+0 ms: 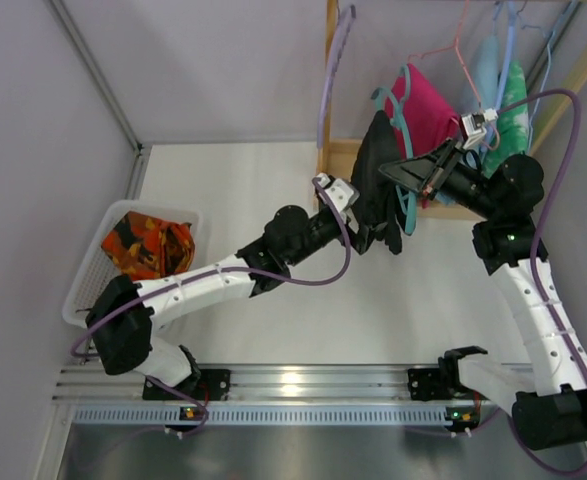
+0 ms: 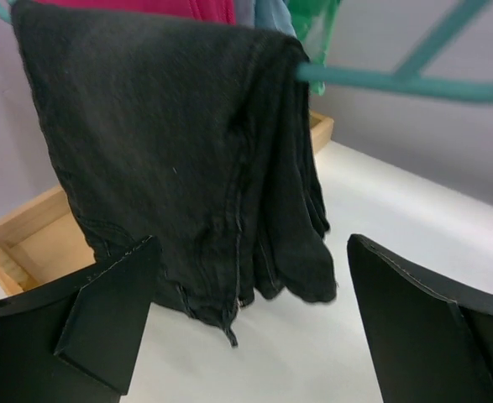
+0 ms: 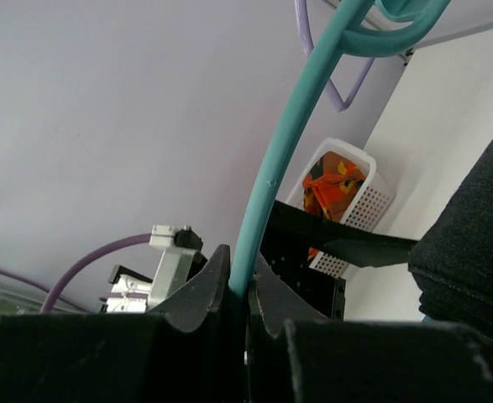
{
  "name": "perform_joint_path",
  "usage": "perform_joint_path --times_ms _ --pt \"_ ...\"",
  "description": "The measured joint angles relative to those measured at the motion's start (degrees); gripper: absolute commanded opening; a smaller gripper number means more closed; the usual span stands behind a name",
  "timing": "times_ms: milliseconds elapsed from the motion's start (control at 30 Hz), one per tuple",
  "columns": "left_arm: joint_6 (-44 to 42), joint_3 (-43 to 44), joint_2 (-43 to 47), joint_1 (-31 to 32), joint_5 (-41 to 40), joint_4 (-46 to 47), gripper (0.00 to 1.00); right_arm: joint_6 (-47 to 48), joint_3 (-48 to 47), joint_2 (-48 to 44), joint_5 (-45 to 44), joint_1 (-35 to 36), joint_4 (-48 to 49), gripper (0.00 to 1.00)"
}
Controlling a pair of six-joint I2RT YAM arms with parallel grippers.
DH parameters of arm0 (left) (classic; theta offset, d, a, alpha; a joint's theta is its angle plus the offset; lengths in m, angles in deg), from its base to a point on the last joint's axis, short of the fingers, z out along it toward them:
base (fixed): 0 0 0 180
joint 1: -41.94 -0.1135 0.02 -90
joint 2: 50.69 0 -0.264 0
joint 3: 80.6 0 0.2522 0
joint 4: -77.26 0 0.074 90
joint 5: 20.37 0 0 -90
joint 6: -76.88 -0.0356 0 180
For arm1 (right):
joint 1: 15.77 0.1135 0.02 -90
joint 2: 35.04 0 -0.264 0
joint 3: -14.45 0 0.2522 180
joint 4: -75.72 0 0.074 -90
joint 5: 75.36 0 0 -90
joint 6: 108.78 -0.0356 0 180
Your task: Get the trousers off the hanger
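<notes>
Cropped: limp black fabric trousers (image 2: 179, 143), upper edge cut by the left-wrist frame; only a corner shows at the right-wrist border.
Part hidden: thin teal plastic hanger (image 3: 267, 180), upper curve cropped at the top edge, lower end buried between the right gripper (image 3: 248, 284) jaws.
Indistinct: left gripper (image 1: 382, 239), fingertips lost against dark cloth from above.
Screened: white plastic basket (image 3: 372, 197), lower part.

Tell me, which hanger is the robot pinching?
The teal hanger, the one carrying the black trousers. The right gripper is shut on its bar; the lilac hanger and pink hanger hang free.
</notes>
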Motion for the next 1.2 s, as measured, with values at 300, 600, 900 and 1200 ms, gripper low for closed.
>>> perform_joint_path --times_ms 300,600,900,1200 --pt "3.06 6.34 -6.95 -0.02 -5.31 5.11 0.98 1.11 0.00 -0.76 -0.35 1.01 -1.90 0.00" --pt "2.03 9.57 -11.54 -0.59 -9.46 6.12 0.68 2.45 0.00 -1.22 -0.55 1.11 -3.10 0.00" --pt "0.11 7.37 -10.21 -2.60 -6.58 7.15 0.79 4.20 0.02 -1.42 -0.83 1.11 -4.26 0.00" --pt "-3.10 5.35 -8.59 -4.13 -3.10 7.72 0.84 4.46 0.02 -1.40 -0.33 1.38 -4.90 0.00"
